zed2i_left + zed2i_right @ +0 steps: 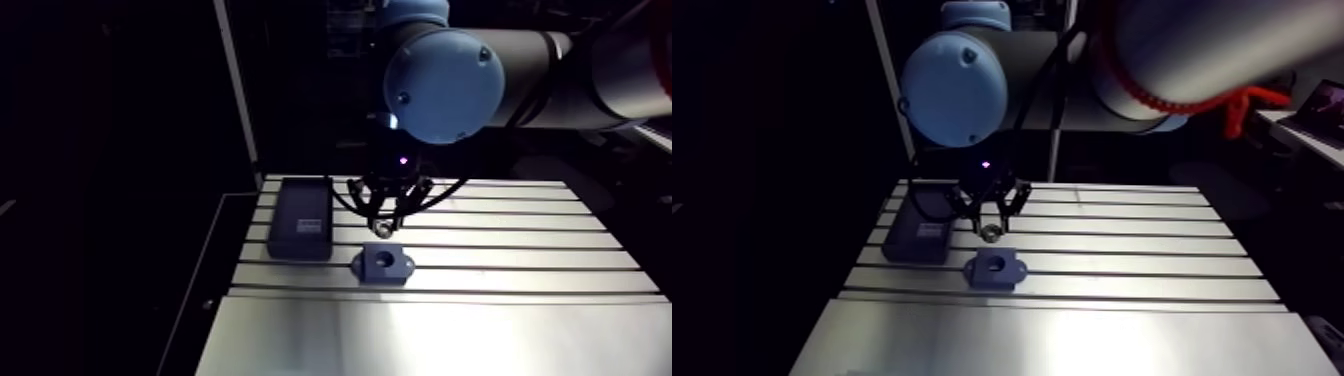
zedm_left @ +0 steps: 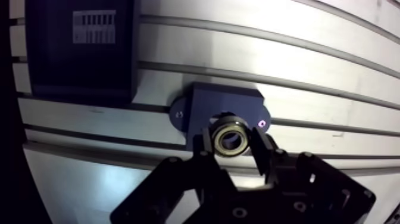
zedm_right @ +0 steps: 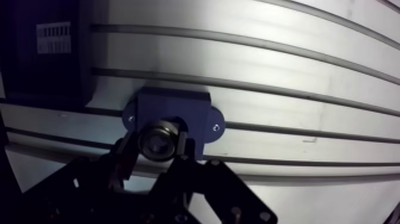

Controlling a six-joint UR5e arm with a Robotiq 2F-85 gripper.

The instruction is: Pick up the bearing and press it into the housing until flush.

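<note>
A small metal ring bearing [image 2: 231, 137] is pinched between my gripper's [image 2: 232, 142] two fingers, which are shut on it. Seen from the wrist, it hangs above the dark blue housing [image 2: 205, 105], right over the round bore, part of which is hidden behind the bearing. The housing is a flat block with an ear and a screw hole on each side, lying on the slotted table [image 2: 333, 77]. From the arm view the bearing [image 1: 989, 232] hangs a little above and behind the housing [image 1: 996, 269], apart from it.
A dark rectangular box [image 1: 301, 217] with a white label lies on the table just beside the housing, on its left in the arm view. The slotted table [image 1: 520, 290] stretches wide to the right and front. The table's left edge drops off beyond the box.
</note>
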